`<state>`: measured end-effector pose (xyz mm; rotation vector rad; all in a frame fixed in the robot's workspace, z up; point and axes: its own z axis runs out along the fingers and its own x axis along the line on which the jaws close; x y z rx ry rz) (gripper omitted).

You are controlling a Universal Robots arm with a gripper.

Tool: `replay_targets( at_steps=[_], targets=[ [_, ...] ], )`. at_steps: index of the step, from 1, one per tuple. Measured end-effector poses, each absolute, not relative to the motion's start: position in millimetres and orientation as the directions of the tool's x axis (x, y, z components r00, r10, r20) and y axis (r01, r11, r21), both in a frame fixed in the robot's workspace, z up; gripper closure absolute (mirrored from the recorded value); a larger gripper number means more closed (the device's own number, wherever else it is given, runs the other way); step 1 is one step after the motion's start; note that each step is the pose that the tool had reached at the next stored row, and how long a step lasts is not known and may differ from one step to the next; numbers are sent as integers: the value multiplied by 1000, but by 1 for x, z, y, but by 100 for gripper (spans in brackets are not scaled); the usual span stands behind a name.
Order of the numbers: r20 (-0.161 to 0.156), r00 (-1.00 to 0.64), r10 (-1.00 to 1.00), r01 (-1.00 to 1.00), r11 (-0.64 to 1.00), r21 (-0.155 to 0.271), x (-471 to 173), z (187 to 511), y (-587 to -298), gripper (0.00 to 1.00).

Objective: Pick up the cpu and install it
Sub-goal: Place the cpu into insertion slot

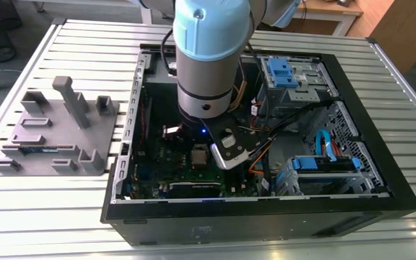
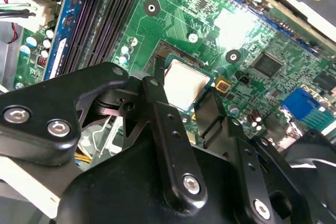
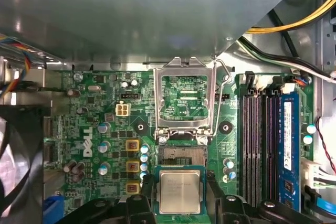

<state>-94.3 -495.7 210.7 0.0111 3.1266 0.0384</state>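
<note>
Slatted aluminium makes up the bench (image 1: 63, 49) under everything, and on it a black computer case (image 1: 381, 179) lies on its side with the panel off. A grey fixture tray (image 1: 49, 135) sits beside the case, toward the exterior view's left, with a memory stick (image 1: 33, 149) lying in one of its slots. My arm (image 1: 212, 49) reaches straight down into the case, over the green motherboard (image 3: 94, 119). My hand (image 3: 180, 178) is closed on the cpu (image 3: 180, 191): one black finger (image 3: 148, 184) presses against each of two opposite edges, and the silvery metal top faces up between them, level with the board. The second wrist view shows the same pinch, with the chip's green rim showing past the fingertips (image 2: 153, 90). The cpu is over the socket (image 3: 182, 155), and a dark strip of the socket's contact field shows uncovered on the side nearest the hinge. I cannot tell whether the chip already rests in the socket or hangs just above it. The silver socket frame (image 3: 157, 103) stands flipped open beyond the socket, its wire lever (image 3: 216, 103) raised alongside. Next to the socket run the dark memory slots (image 3: 257, 145), and a blue-labelled module (image 3: 287, 145) is seated in the outermost one.
</note>
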Motion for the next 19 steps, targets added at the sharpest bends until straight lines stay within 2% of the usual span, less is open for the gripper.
replay_targets(
  at_steps=[19],
  targets=[
    [-15, -1000, 7, 7, 1000, 24, -92, 201, -496, 53]
  ],
)
